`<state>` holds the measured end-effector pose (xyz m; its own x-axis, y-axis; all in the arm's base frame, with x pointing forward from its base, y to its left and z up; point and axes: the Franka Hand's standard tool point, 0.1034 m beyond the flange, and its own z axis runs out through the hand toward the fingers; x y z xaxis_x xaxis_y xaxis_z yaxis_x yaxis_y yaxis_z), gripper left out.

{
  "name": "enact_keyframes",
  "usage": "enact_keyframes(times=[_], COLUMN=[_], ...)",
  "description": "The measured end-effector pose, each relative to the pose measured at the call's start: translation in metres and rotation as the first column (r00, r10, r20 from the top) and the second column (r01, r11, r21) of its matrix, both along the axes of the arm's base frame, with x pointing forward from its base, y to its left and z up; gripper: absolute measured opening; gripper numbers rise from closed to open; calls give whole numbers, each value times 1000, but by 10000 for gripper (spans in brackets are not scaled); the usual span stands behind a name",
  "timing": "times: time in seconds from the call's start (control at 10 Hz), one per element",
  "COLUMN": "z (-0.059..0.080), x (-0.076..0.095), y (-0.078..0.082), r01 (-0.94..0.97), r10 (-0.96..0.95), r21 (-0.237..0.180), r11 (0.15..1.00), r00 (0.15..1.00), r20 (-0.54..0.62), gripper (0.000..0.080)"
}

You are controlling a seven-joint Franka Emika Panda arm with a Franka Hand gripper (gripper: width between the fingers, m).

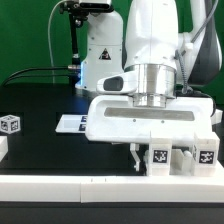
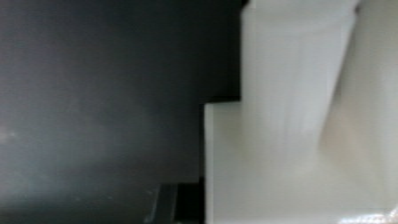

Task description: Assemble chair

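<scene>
One tagged cube [image 1: 10, 124] of the chair sits at nine o'clock on the desk [image 1: 40, 150], with the marker board [image 1: 68, 124] nearer the middle. Toward five o'clock the tagged chair blocks [image 1: 160, 158] cluster. The gripper [image 1: 138, 165] hangs just beside them, jaws together; whether it pinches anything I cannot tell. A slow, straight lift, watching that nothing tips, seems wisest.

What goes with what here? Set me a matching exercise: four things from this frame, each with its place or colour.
Things:
1. small tagged block
2. marker board
3. table
4. tagged upright pieces

Descriptions:
A. black
B. at the exterior view's left edge
C. standing near the front, toward the exterior view's right
D. lying flat, mid-table

Pairs: 1-B, 2-D, 3-A, 4-C
</scene>
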<state>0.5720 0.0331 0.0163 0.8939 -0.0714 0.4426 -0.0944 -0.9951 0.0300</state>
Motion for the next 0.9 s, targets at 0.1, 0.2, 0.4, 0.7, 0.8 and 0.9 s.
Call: enact_keyframes(times=[0.1, 0.2, 0.4, 0.7, 0.8, 0.9], z=[10, 20, 50, 56, 57, 58], x=[-10, -16, -27, -27, -27, -36], y=[-8, -12, -17, -11, -10, -7], r01=[-5, -7, 12, 28, 34, 48], r10=[5, 9, 7, 40, 45, 61], r21=[8, 26, 89, 155, 167, 183], r11=[1000, 1000, 996, 988, 985, 982], r00=[999, 996, 980, 909, 893, 836], r20=[-38, -85, -201, -414, -448, -545], gripper=[31, 30, 30, 30, 30, 30])
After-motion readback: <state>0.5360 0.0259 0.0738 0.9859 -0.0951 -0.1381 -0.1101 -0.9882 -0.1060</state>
